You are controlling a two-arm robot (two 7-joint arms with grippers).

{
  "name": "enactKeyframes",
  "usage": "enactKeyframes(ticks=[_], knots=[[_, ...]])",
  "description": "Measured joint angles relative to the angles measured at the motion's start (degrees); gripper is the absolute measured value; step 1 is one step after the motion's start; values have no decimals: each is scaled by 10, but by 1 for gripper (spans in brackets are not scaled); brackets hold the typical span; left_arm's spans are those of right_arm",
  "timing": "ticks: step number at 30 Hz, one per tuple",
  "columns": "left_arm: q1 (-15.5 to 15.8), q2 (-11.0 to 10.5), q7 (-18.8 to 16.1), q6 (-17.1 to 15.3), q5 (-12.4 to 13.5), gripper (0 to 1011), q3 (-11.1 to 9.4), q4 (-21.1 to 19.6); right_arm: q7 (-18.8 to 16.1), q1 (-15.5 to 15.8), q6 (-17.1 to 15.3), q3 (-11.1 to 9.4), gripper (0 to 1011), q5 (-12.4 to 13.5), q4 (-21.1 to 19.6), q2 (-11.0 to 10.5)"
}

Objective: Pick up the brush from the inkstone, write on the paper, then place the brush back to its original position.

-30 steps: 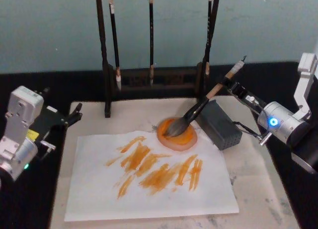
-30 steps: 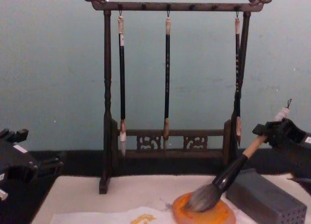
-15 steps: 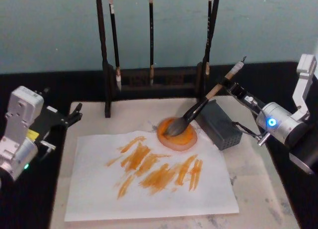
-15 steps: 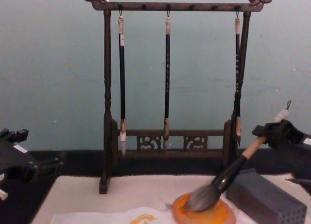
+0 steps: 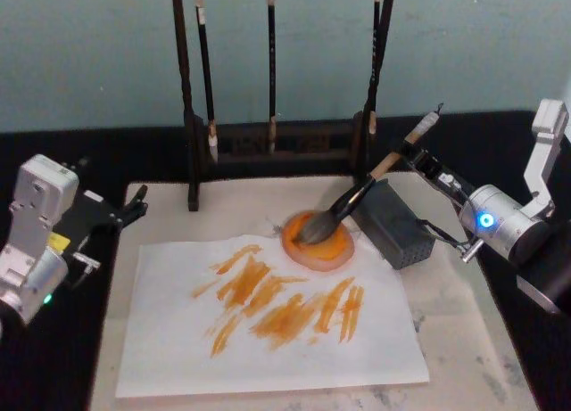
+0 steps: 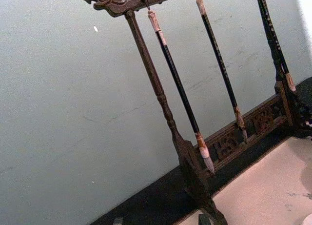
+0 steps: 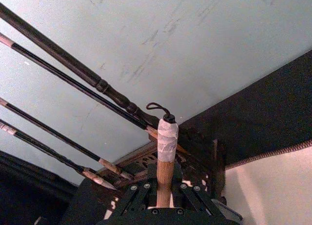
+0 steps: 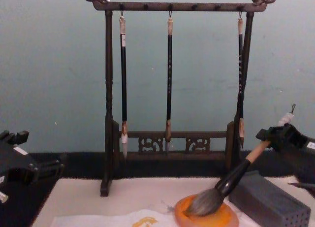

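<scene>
The brush (image 5: 352,200) leans with its bushy bristles resting on the orange inkstone (image 5: 335,249), its handle slanting up to the right. My right gripper (image 5: 419,159) is shut on the upper handle just below the white end cap; in the right wrist view the handle (image 7: 165,137) rises from between the fingers. From the chest the brush (image 8: 231,180) meets the inkstone (image 8: 221,219) while the right gripper (image 8: 275,137) holds it at the right edge. The paper (image 5: 178,340) carries several orange strokes. My left gripper (image 5: 134,208) is parked open at the mat's left edge.
A dark wooden rack (image 5: 268,143) with three thin hanging brushes stands behind the inkstone. A grey perforated block (image 5: 397,228) lies under the brush handle, right of the inkstone. The beige felt mat (image 5: 241,201) lies under everything, on a black table.
The right gripper has sunk slightly, tilting the brush handle a bit lower while the bristles stay on the inkstone. The left arm has not moved.
</scene>
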State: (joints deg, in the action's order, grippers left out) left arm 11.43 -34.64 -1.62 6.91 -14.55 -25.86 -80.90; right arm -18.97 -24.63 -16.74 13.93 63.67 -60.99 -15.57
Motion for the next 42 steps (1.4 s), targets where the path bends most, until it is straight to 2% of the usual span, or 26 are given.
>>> enactKeyframes(ticks=[11,25,31,32,35,38,41,42], knots=[[0,0,0,0,0,1001,0,0,3,-9,12,14,171,7,13,-3],[0,0,0,0,0,1001,0,0,2,-8,11,12,183,7,12,-3],[0,0,0,0,0,1001,0,0,2,-8,10,11,343,7,12,-2],[0,0,0,0,0,1001,0,0,2,-8,10,11,399,7,12,-2],[0,0,0,0,0,1001,0,0,2,-8,10,11,455,7,11,-2],[0,0,0,0,0,1001,0,0,2,-7,10,11,598,6,11,-2],[0,0,0,0,0,1001,0,0,2,-7,10,11,654,6,11,-2],[0,0,0,0,0,1001,0,0,2,-7,10,11,721,6,11,-2]])
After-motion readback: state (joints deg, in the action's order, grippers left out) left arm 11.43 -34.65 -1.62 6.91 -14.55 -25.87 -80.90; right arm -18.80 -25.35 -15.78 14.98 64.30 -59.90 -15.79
